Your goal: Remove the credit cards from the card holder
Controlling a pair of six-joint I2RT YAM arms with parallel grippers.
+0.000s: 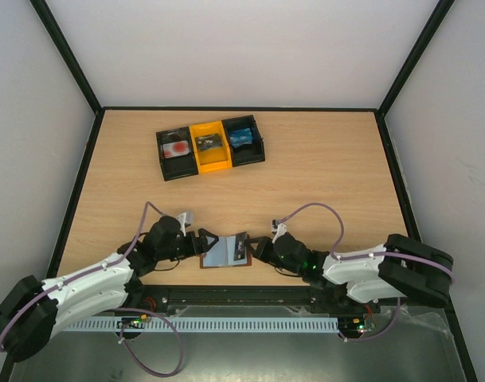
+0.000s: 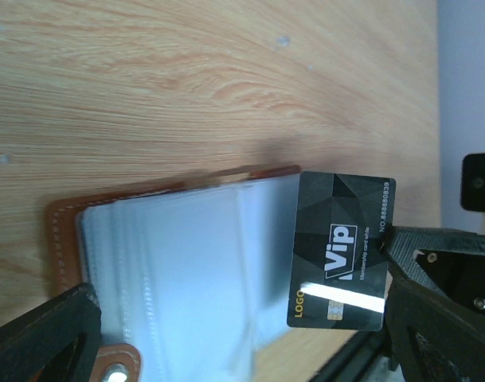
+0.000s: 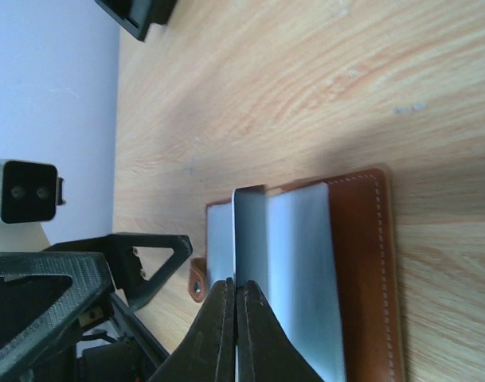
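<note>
The card holder (image 1: 220, 256) lies open on the table between my two grippers, with a brown leather rim and pale grey-blue sleeves (image 2: 178, 263). It also shows in the right wrist view (image 3: 361, 263). My right gripper (image 1: 255, 247) is shut on the edge of a black "VIP" credit card (image 2: 342, 251). It holds the card tilted up over the holder's edge, with the card's whole outline showing. The card looks nearly edge-on in the right wrist view (image 3: 248, 231), just above that gripper (image 3: 236, 288). My left gripper (image 1: 197, 242) is open at the holder's other end. One of its fingers (image 2: 43, 334) is by the brown tab (image 2: 119, 368).
A three-bin tray (image 1: 211, 148), black with a yellow middle bin, stands at the back of the table. It holds a card in each bin, the right one blue (image 1: 243, 134). A black rail (image 1: 242, 296) runs along the near table edge just in front of the holder.
</note>
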